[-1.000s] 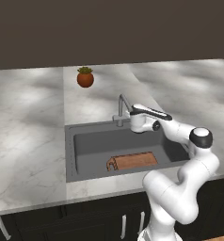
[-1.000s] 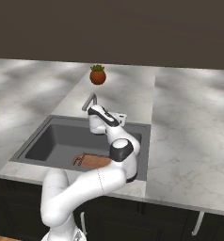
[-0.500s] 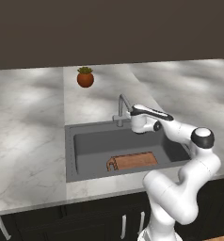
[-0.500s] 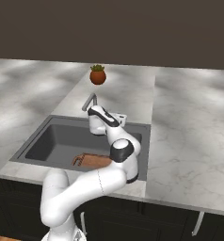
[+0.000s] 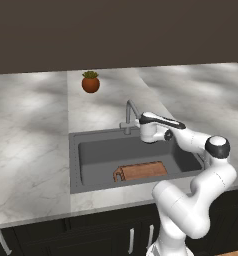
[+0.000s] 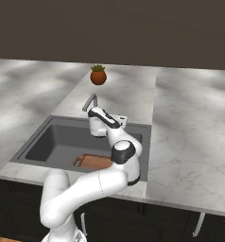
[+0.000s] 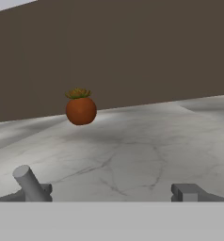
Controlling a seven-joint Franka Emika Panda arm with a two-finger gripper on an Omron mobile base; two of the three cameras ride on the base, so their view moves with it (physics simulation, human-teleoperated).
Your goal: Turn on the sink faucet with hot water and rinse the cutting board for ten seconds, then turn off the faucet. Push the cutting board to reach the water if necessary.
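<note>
The sink faucet [image 5: 128,114] stands at the back rim of the sink [image 5: 101,155], its bent spout over the basin. The water is out of view and the spout looks dry. The cutting board [image 5: 141,171] lies flat on the basin floor near the front wall, handle to the left. My gripper [image 5: 140,131] hovers just right of the faucet's base, pointing toward the back wall. In the hand view my gripper [image 7: 114,193] is open, with a grey faucet part [image 7: 28,182] beside the left fingertip. From the right, my gripper [image 6: 93,120] sits below the faucet [image 6: 89,101], and my arm partly covers the cutting board [image 6: 91,162].
A round terracotta pot with a small plant [image 5: 90,82] stands on the marble counter behind the sink, straight ahead of my hand [image 7: 81,109]. White marble counter [image 5: 31,150] spreads to both sides. A dark wall closes the back.
</note>
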